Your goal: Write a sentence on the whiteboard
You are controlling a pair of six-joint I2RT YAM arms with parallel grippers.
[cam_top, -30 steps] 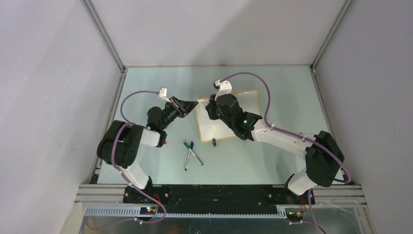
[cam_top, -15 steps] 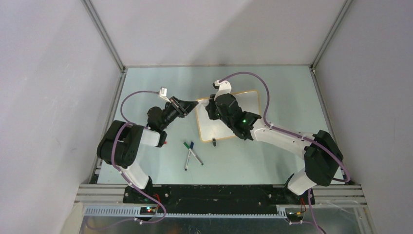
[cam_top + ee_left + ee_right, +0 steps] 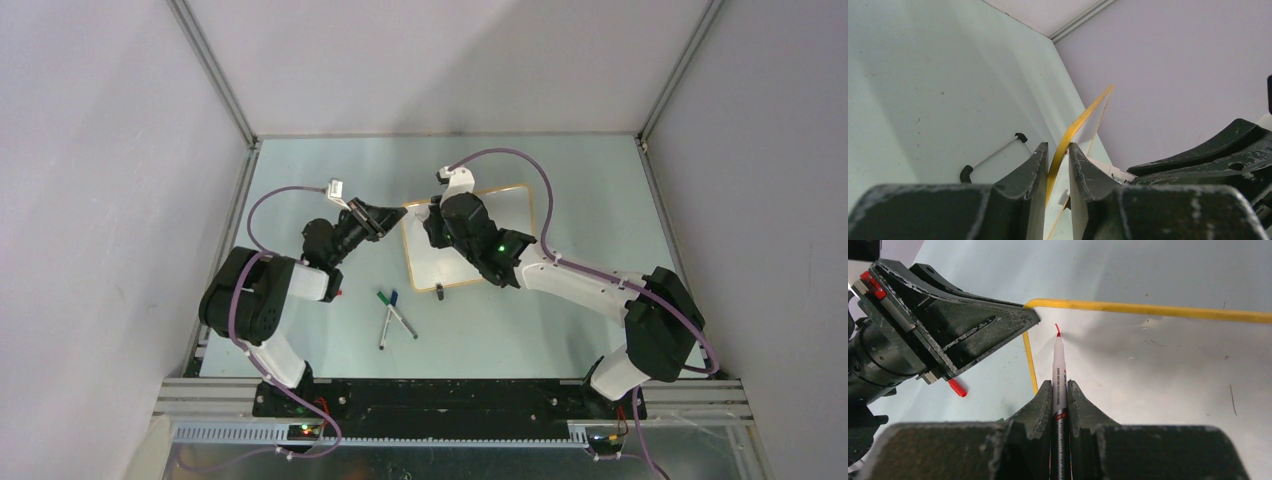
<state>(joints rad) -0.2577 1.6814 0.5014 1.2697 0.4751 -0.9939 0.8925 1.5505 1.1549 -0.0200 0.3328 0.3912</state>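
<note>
Clamping, left gripper (image 3: pixel 1058 150): my jaws are nearly together, pinched on the thin tan-orange frame of the whiteboard (image 3: pixel 445 262) at its far left corner.
Pinching, right gripper (image 3: pixel 1060 385): my fingers are closed tight on the barrel of a marker (image 3: pixel 1059 362), which points out past the fingertips.
Whiteboard: it is tilted up off the table (image 3: pixel 560 190), its far left corner between my left fingers.
Marker tip: red, down on the white surface just inside that held corner of the whiteboard.
Sentence (image 3: pixel 1056 328): only one short red stroke shows, right at the tip, and I cannot read any letters.
Red cap (image 3: pixel 957 388): on the table just off the whiteboard's left edge.
Loose markers (image 3: pixel 393 315): two, crossed, near the whiteboard's near left corner.
</note>
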